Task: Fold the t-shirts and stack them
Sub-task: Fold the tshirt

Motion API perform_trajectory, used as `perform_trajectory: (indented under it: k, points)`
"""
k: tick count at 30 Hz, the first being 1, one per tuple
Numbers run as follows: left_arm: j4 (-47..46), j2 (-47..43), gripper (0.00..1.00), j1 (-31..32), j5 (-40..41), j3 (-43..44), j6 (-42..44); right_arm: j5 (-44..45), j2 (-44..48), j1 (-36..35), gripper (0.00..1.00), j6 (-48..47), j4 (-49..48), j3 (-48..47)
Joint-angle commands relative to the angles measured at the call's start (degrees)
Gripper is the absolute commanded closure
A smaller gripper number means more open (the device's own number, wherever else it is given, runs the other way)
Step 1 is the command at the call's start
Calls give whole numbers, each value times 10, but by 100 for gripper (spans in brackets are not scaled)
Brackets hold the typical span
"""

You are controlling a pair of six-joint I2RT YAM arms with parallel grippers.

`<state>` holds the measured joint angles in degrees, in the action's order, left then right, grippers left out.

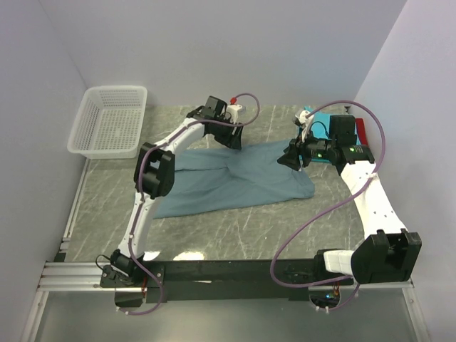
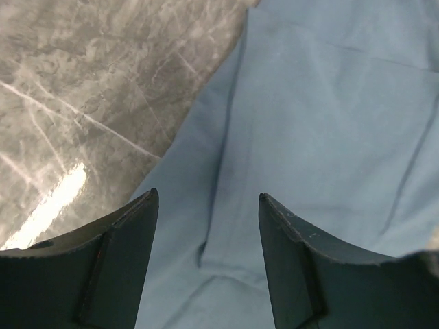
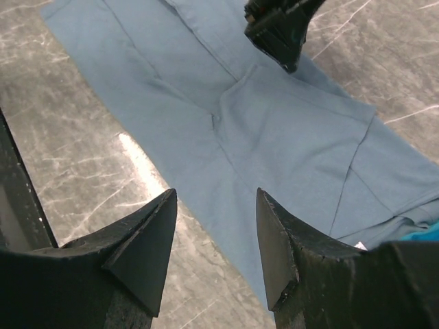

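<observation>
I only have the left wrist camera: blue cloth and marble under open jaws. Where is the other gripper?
Observer: The right gripper is over the right part of the same grey-blue t-shirt, its jaws apart with nothing between them.
Operator: Any other shirts on the table?
Observer: Yes. A turquoise folded shirt and a red shirt lie at the far right, beyond that gripper.
Operator: And the basket?
Observer: The white mesh basket sits in the far left corner, apart from the grey-blue t-shirt.
</observation>
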<state>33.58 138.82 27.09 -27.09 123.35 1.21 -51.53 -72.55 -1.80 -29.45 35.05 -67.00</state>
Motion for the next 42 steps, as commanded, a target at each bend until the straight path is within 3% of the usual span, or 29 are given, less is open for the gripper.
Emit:
perform_trajectory:
  k: [1, 11, 14, 17, 18, 20, 21, 24, 29, 33, 38, 40, 41, 42]
  points:
    - [2, 15, 34, 3, -4, 52, 20, -24, 1, 10, 43, -7, 10, -3]
    - [-1, 77, 34, 14, 3, 84, 46, -28, -11, 14, 43, -8, 10, -1]
    - [14, 82, 41, 17, 5, 82, 58, -25, -15, 13, 43, -8, 11, -2]
    - [17, 79, 55, 19, 1, 61, 65, -22, -17, 14, 43, -5, 6, 0]
    - [17, 78, 68, 19, 2, 53, 64, -20, -18, 14, 43, -5, 5, 0]
    - [18, 75, 76, 19, -1, 47, 65, -19, -22, 15, 43, -5, 6, 0]
    - [16, 67, 88, 19, 3, 37, 64, -19, -22, 15, 43, -6, 6, 0]
    - [-2, 45, 100, 12, 43, 9, 52, -16, -25, 15, 43, -7, 6, 1]
    - [-62, -20, 100, -42, 103, -61, -44, -15, -25, 15, 43, -10, 8, 2]
    - [-101, -39, 100, -122, 126, -95, -136, -19, -30, 15, 43, -15, 12, 2]
    - [-76, 4, 100, -155, 186, -20, -210, -16, -41, 15, 43, -23, 24, -1]
    - [-72, 13, 99, -162, 160, 3, -218, -11, -45, 14, 43, -28, 26, 0]
    - [-73, 11, 97, -163, 148, 13, -218, -12, -46, 14, 43, -45, 30, 3]
    - [-75, 6, 86, -163, 140, 24, -216, -10, -47, 12, 43, -52, 27, 6]
